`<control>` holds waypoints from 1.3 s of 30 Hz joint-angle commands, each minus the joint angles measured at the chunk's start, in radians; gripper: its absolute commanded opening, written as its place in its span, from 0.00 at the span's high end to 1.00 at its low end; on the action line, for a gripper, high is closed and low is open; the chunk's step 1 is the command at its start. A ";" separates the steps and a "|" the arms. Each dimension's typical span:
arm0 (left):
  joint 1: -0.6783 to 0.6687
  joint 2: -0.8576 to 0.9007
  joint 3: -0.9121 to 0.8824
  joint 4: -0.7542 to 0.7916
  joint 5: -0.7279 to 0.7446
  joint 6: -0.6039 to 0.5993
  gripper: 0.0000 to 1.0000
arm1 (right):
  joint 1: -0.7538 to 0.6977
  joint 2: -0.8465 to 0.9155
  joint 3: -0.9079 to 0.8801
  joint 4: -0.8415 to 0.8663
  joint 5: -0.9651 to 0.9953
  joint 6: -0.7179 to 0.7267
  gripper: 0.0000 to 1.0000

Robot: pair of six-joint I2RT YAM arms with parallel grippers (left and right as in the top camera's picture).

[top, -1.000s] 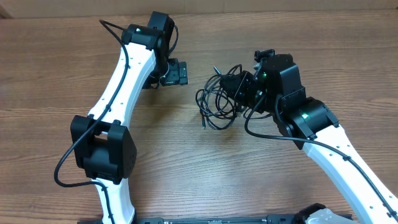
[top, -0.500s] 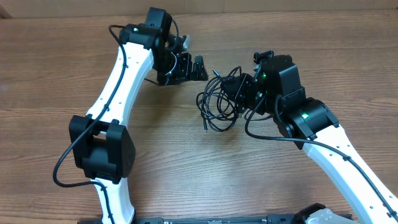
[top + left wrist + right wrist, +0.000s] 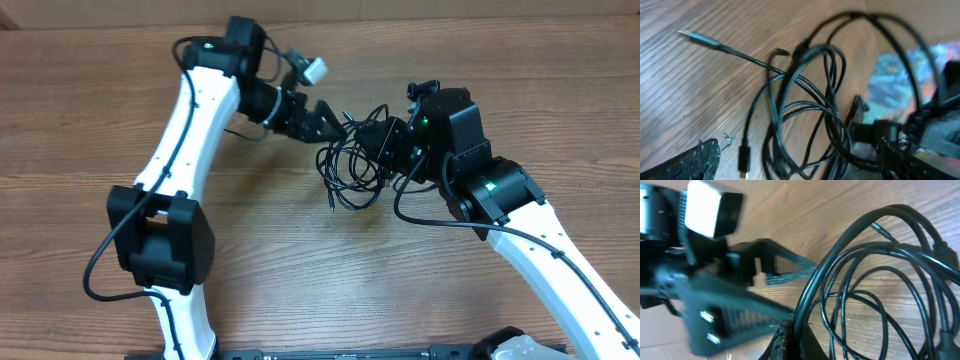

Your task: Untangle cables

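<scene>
The cables [image 3: 347, 172] hang as a tangle of thin black loops from my right gripper, above the wooden table between my two arms. My right gripper [image 3: 383, 141] is shut on strands at the tangle's right side; in the right wrist view its fingers [image 3: 792, 337] pinch a cable [image 3: 880, 280]. My left gripper [image 3: 333, 121] is open and empty, pointing right at the tangle's upper left edge. In the left wrist view the loops [image 3: 805, 100] lie between its fingers [image 3: 797, 152]. A silver-tipped plug [image 3: 690, 36] sticks out to the left and a small black plug [image 3: 744, 159] lies near the left finger.
The wooden table [image 3: 80, 120] runs all round the tangle. The white left arm [image 3: 195, 120] reaches in from the front left. The right arm [image 3: 530, 240] comes in from the front right. The left gripper [image 3: 740, 280] fills the left half of the right wrist view.
My left gripper has swung right and turned toward the tangle, now reaching its upper left edge. The right arm and the cables have barely moved.
</scene>
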 commanded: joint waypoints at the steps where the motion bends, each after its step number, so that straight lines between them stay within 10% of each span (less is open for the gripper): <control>1: -0.074 -0.024 0.022 0.010 -0.154 0.079 0.01 | 0.002 -0.018 0.033 0.039 -0.050 -0.009 0.96; 22: -0.144 -0.023 0.010 0.114 -0.907 -0.444 0.00 | 0.002 -0.040 0.033 0.123 -0.184 0.002 0.96; 39: -0.060 -0.022 -0.110 0.109 -0.929 -0.516 0.01 | 0.002 -0.085 0.033 0.156 -0.183 -0.011 0.96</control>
